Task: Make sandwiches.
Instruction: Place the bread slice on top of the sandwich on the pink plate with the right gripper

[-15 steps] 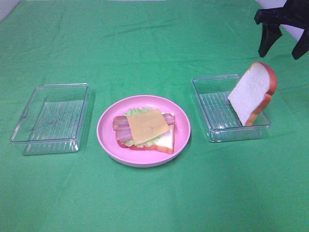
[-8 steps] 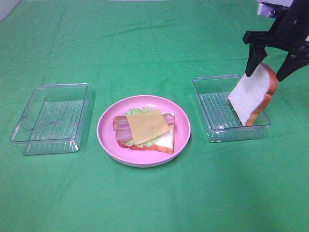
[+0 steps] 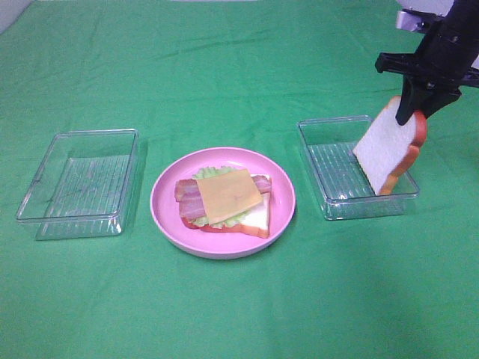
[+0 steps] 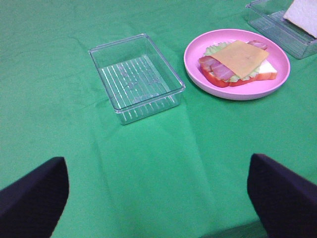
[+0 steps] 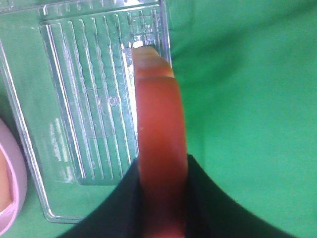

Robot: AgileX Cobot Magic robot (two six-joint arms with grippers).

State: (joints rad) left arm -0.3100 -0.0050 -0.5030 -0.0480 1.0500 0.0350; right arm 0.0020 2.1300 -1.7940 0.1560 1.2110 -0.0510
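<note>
Sandwiches want their top: the right gripper [image 3: 414, 114] pinches the leaning bread slice [image 3: 391, 144] at right; lift straight, clearing the tray [image 3: 329, 166] rim. Left gripper [image 4: 158, 193] gapes wide.

The green cloth [image 3: 239, 67] is matt and lightly creased. Both ribbed trays [image 3: 78, 183] [image 3: 337, 176] are clear, glossy plastic. The pink plate [image 3: 281, 202] is smooth with a soft sheen. At 3 o'clock from it, the bread slice [image 3: 385, 146] looks matt and foamy, its crust [image 5: 159, 144] smooth. The cheese [image 3: 228, 194] is thin and matt. The right gripper [image 3: 419, 105] is matt black.
</note>
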